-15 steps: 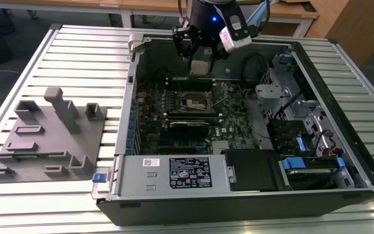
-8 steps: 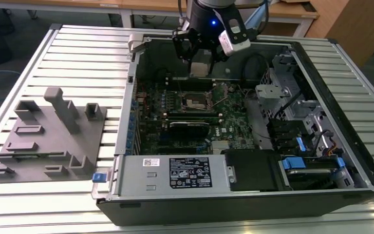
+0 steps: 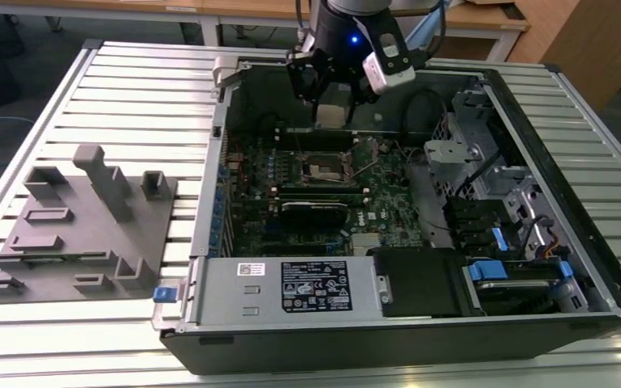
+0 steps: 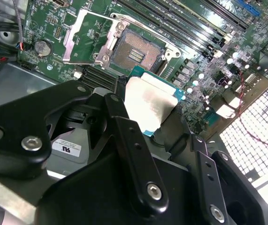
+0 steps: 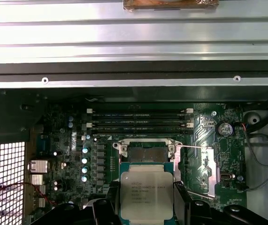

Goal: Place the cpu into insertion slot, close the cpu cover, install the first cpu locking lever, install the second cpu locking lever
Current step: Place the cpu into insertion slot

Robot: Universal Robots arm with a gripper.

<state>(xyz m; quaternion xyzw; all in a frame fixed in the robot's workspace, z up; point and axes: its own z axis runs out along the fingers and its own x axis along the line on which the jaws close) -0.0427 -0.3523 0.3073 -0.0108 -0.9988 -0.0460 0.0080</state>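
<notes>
Your gripper (image 5: 146,207) is clenched on the cpu (image 5: 146,187). Its fingers (image 5: 106,211) pinch two opposite edges, and the dull silver top faces the camera in the first wrist view. The chip hangs over the motherboard, just beside the insertion slot (image 5: 147,152) and not in it yet. In the second wrist view the socket's dark centre is exposed, and the cpu cover (image 4: 83,33) is flipped open to one side of it. From the exterior view you're reaching down into the open PC case (image 3: 397,347), which lies on the slatted tabletop (image 3: 127,89). A grey fixture block (image 3: 84,234) sits on the tabletop at the exterior view's left, beside the case.
</notes>
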